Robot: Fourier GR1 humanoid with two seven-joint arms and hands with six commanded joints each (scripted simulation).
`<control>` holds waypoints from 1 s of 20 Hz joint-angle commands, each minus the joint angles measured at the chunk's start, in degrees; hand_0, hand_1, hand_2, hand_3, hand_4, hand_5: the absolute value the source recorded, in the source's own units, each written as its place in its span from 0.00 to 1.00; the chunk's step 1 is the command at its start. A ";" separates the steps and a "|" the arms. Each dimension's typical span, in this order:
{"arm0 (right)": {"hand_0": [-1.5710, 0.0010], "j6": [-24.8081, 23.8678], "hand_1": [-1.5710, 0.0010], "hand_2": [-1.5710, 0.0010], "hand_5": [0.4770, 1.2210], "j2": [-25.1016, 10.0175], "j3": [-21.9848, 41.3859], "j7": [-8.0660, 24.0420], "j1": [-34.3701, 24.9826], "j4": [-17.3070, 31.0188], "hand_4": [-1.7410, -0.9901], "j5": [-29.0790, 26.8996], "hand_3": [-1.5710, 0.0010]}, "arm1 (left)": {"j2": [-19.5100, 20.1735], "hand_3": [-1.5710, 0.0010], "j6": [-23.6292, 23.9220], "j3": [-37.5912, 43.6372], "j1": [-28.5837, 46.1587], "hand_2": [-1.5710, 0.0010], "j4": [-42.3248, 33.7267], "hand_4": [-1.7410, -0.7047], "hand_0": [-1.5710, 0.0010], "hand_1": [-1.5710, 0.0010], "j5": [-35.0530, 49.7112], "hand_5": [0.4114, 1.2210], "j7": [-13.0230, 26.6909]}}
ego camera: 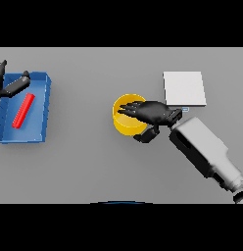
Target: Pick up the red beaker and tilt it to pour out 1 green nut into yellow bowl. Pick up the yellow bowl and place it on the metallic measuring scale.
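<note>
Right hand grips the round yellow bowl by its 3 o'clock rim; left hand rests open over the blue tray holding a red beaker.

Overall light: even, moderately bright, diffuse; no single source can be told.
Table: flat mid-grey, no hotspots, no visible falloff toward the edges.
Shadows: very faint; only slight darkening under the right hand and its forearm.
Right hand: near-black, little surface detail, finger edges merge over the yellow bowl.
Bowl: saturated, inner wall a shade darker just under the hand.
Scale: beyond the right hand, palest surface, almost washed out, no glare spot.
Left hand: far edge, dark, partly cropped.
Distortion: none seen; tray edges straight.
</note>
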 commanded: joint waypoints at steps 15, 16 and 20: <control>0.22 5.92 0.24 0.25 0.89 0.10 3.44 1.33 -1.92 1.45 0.15 0.93 0.41 | 0.24 1.00 -0.01 0.05 0.34 1.00 -0.29 0.91 1.00 1.00 0.11 0.39 -0.28; 0.18 6.23 0.19 0.20 0.91 -0.14 3.34 1.81 -1.45 0.74 0.12 0.43 0.35 | 0.49 1.00 0.23 0.00 0.53 1.00 -0.64 0.91 1.00 1.00 -0.05 0.39 -0.24; 0.07 6.76 0.08 0.12 0.96 -0.40 3.50 2.84 -1.64 -0.05 0.05 -0.56 0.25 | 0.22 1.00 0.53 0.21 -0.11 1.00 -0.58 0.90 1.00 1.00 0.04 0.39 0.10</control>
